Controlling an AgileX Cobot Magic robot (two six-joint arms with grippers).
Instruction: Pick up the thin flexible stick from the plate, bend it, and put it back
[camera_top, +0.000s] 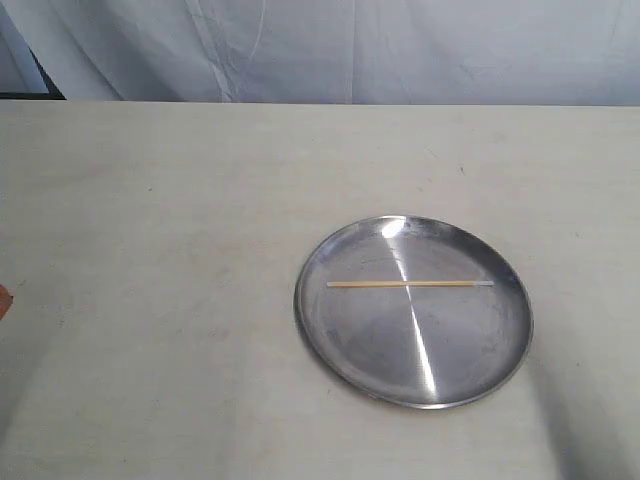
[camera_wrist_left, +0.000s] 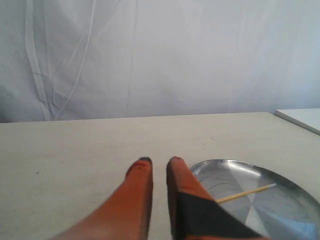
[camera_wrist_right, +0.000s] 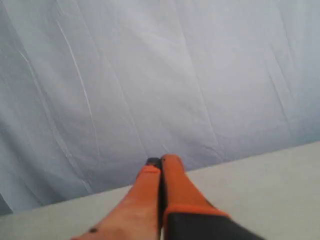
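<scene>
A thin pale tan stick (camera_top: 405, 284) with a whitish right end lies straight across the round silver plate (camera_top: 340, 340) on the table. Neither gripper shows in the exterior view, apart from an orange sliver at the left edge. In the left wrist view my left gripper (camera_wrist_left: 159, 162) is open by a narrow gap, with nothing between its orange fingers; the plate (camera_wrist_left: 295, 200) and stick (camera_wrist_left: 247, 193) lie just beside it. The right wrist view shows my right gripper (camera_wrist_right: 161, 161) shut and empty, pointing at the backdrop above the table; plate and stick are out of that view.
A pale beige table (camera_top: 160, 250) carries the plate. White cloth (camera_top: 320, 50) hangs behind the far edge. A white slab (camera_wrist_left: 302, 119) shows at the table's side in the left wrist view.
</scene>
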